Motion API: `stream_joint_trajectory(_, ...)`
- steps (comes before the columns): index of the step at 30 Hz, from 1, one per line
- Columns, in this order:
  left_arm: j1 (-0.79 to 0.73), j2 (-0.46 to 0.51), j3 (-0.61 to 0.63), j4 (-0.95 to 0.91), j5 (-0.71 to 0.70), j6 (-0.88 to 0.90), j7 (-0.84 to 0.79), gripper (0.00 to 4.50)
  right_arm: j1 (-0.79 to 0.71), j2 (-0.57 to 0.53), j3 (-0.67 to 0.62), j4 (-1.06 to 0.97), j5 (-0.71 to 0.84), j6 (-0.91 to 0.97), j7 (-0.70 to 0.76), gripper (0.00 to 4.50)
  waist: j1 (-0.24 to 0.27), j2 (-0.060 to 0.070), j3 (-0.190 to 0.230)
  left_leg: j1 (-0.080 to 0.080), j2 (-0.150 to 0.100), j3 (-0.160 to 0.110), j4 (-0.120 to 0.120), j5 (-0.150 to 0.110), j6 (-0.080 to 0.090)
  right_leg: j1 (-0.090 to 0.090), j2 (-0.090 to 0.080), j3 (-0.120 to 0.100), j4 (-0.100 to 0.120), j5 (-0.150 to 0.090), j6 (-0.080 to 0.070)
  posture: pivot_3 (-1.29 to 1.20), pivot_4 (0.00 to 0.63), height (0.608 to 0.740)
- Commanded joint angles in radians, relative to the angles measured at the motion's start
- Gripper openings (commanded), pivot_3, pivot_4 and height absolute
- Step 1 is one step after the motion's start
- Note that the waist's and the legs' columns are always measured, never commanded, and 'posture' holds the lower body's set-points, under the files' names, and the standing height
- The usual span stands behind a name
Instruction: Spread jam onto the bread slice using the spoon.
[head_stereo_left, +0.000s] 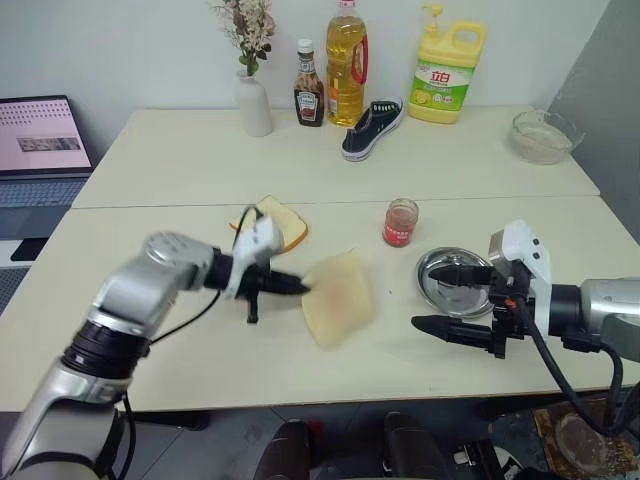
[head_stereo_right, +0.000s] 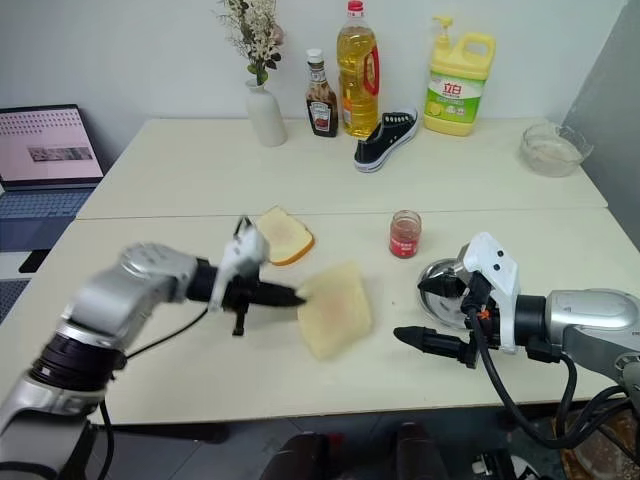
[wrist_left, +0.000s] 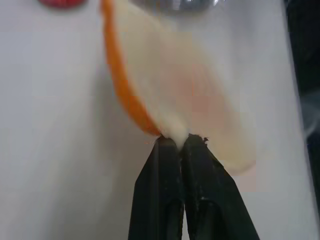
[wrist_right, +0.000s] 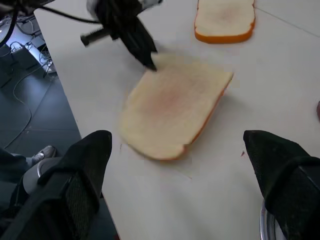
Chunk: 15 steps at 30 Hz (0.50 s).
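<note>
1. The bread slice (head_stereo_left: 338, 297) is a pale, longish rectangle of white bread with a thin tan-orange crust and a faint pinkish stain across its middle.
2. It is held in the air over the front middle of the cream table (head_stereo_left: 200, 170), tilted.
3. The left gripper (wrist_left: 179, 142) has its two black fingers pressed together on the edge of the bread slice, pinching the soft crumb; the grip is at the side nearest the left arm.
4. In the left wrist view the crust (wrist_left: 125, 90) shows as a bright orange band curving along one edge, and the crumb is creamy with a pink blush.
5. The right gripper (head_stereo_left: 452, 298) hangs above the table to the right of the bread, its fingers spread wide with nothing between them.
6. One of its fingers (head_stereo_left: 462, 272) reaches over the round steel dish (head_stereo_left: 437, 283); the spoon cannot be made out in the dish.
7. A small glass jar (head_stereo_left: 400, 222) of red jam stands just behind the dish, apart from the bread slice.
8. A second, squarer slice (head_stereo_left: 280, 226) with a golden-brown crust lies flat behind the left gripper.
9. At the back of the table stand a white vase (head_stereo_left: 254, 104), a ketchup bottle (head_stereo_left: 308, 92), an oil bottle (head_stereo_left: 346, 62), a yellow detergent jug (head_stereo_left: 447, 72), a black shoe (head_stereo_left: 372, 128) and a glass bowl (head_stereo_left: 543, 136).
</note>
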Motion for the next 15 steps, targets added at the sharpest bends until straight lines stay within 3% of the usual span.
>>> stream_joint_trajectory(1,-0.051,-0.028,0.001,0.095,0.114,-0.178,0.061,0.01,0.012,-0.013,-0.005,-0.017,0.003,-0.025,-0.019,4.50,0.006,0.000,0.000,0.000,0.000,0.000,0.000,0.000,0.000,0.000,0.000,0.000,0.000,0.000,0.000,0.00,0.150,0.740)
stream_joint_trajectory(13,-0.093,-0.087,0.016,0.258,0.200,-0.379,0.067,0.01,0.006,-0.031,0.008,0.007,0.014,-0.047,-0.031,4.50,0.010,0.000,0.000,-0.001,-0.001,0.000,0.000,0.000,0.000,0.000,0.000,-0.001,-0.001,0.000,0.001,0.00,0.150,0.740)
stream_joint_trajectory(15,-0.091,-0.084,0.014,0.264,0.207,-0.396,0.057,0.48,0.005,-0.033,0.009,0.008,0.015,-0.047,-0.031,4.50,0.010,0.000,0.000,-0.001,-0.001,0.000,0.000,0.000,0.000,0.000,0.000,-0.001,-0.001,0.000,0.001,0.00,0.150,0.740)
